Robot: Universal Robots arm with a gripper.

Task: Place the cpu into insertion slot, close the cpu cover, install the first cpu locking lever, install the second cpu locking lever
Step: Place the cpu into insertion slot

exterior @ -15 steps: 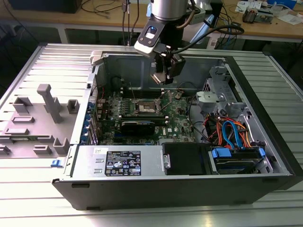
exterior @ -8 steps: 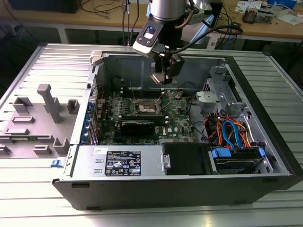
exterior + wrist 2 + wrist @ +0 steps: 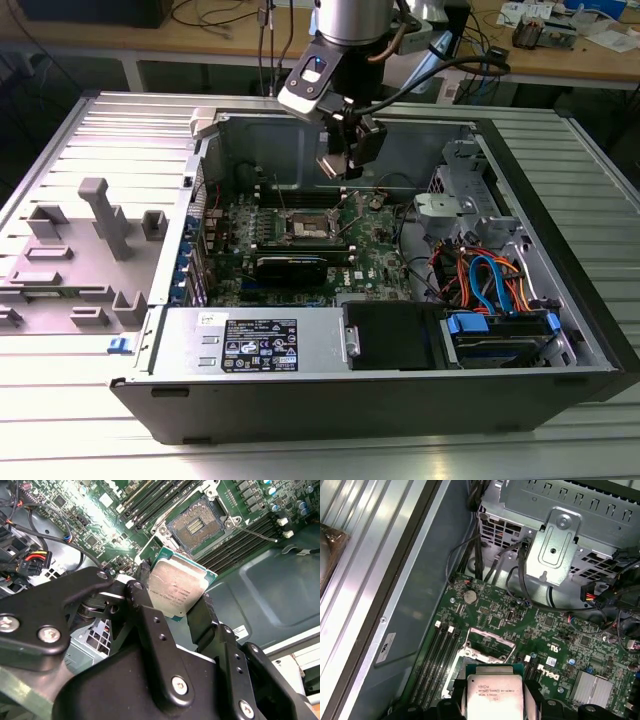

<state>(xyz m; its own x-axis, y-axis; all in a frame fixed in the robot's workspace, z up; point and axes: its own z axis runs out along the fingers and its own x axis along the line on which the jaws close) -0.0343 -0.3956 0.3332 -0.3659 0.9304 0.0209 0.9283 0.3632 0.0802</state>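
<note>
My pincer (image 3: 174,594) is clamped on the cpu (image 3: 179,580), with a finger on each of two opposite edges and the dull metal top facing my wrist cameras. The chip hangs in the air above the green circuit board (image 3: 300,255), touching nothing but my fingers.

In the second wrist view the insertion slot (image 3: 196,526) lies just beyond the chip. It is bare, with its field of contacts showing. In the first wrist view the cpu cover (image 3: 492,632) appears to stand swung up on the far side of the socket, so I judge the way in to be free.

The step in hand is seating the chip, and I judge it to be at the very start. To do it well I think I must:
- hold the chip level, not tilted;
- square its edges to the socket's silver rim;
- bring it straight down with no sideways slide, since the contacts look fine and easily bent;
- let it settle under its own weight, not push.

The long black memory slots (image 3: 150,502) run beside the socket and are not my target.

All of this sits inside the open computer case (image 3: 560,330) on the slatted bench (image 3: 60,140).
</note>
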